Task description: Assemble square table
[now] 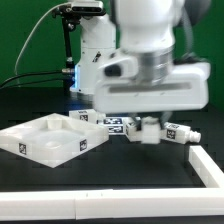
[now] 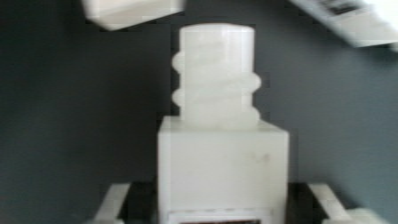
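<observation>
slab (image 1: 45,141): white plastic, square, raised rim, flat on dark table (image 1: 125,165), exterior view's left | leg (image 2: 221,120): white square block, ridged round stub, between fingers (image 2: 119,200) | gripper (image 1: 149,132): low; clamped or loose, cannot tell

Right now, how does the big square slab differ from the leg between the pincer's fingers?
The square slab is wide and flat with a raised rim; the leg is narrow, with a ridged, rounded end. The slab lies on the table at the exterior view's left; the leg sits between the fingers of the pincer. Both are white.
</observation>
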